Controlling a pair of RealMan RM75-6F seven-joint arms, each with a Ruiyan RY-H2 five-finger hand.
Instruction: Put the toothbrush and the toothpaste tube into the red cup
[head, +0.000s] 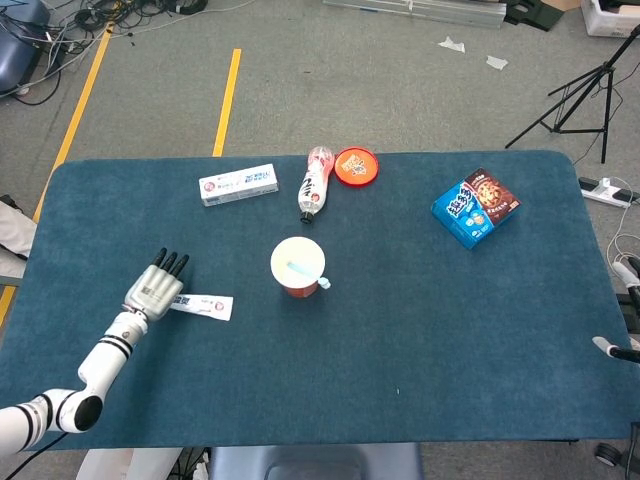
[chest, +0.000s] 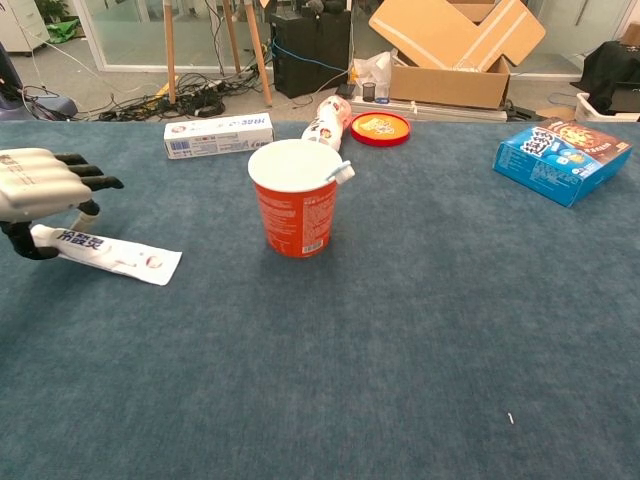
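at the left edge of the frame the left hand (chest: 40, 190) hovers flat, fingers extended, over the cap end of the toothpaste tube (chest: 110, 256) lying on the table (chest: 400, 350), grip unclear, well left of the central red cup (chest: 295, 200) holding the toothbrush (chest: 340, 172).

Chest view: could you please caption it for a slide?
Left hand grips the toothpaste tube on the table, left of the red cup.

We saw the silver-and-black left hand (chest: 40, 188) cut by the chest view's left edge, covering the cap end of the white toothpaste tube (chest: 115, 256). Inside the red paper cup (chest: 295, 205), only the pale blue toothbrush's handle (chest: 341, 172) showed.
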